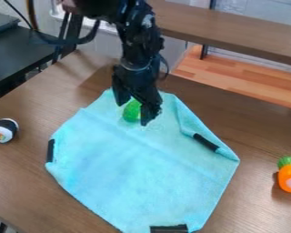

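Claw (132,114) stood apart around green object (131,111) on blue cloth (136,168); sushi toy (4,130), orange toy (290,176) flanked cloth on counter (26,177).

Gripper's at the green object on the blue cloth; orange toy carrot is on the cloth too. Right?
No: the camera view shows the orange toy carrot on the brown tabletop, off the blue cloth. Gripper at the green object on the cloth is right.
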### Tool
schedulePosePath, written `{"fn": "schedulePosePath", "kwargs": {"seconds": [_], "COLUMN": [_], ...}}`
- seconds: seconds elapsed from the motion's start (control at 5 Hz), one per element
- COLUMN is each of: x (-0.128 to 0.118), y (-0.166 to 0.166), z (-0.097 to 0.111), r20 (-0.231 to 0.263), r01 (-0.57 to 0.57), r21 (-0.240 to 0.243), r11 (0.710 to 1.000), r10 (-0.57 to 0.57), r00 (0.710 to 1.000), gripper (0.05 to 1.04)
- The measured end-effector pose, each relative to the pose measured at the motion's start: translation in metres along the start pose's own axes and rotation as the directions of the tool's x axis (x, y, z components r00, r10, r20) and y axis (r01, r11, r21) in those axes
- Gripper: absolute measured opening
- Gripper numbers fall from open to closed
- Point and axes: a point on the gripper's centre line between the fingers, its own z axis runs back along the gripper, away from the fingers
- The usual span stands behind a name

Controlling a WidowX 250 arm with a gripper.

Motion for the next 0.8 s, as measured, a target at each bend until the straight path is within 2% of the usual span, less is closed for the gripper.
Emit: {"fn": "schedulePosePath", "kwargs": {"seconds": [0.2, 0.4, 0.6, 0.8], "x": [0.011, 0.02, 0.023, 0.03], "y": [0.008, 0.012, 0.013, 0.018], "z": [-0.011, -0.019, -0.032, -0.04], "r20": [0.005, 0.004, -0.019, -0.032], "r01": [-0.014, -0.026, -0.035, -0.041], "r21": [0.036, 0.036, 0.036, 0.055], "r11": [0.999, 0.999, 0.999, 0.998], "r10": [0.014, 0.025, 0.036, 0.043], "r00": [1.0, 1.0, 0.999, 0.999], "gripper": [1.0, 1.0, 1.0, 1.0]}}
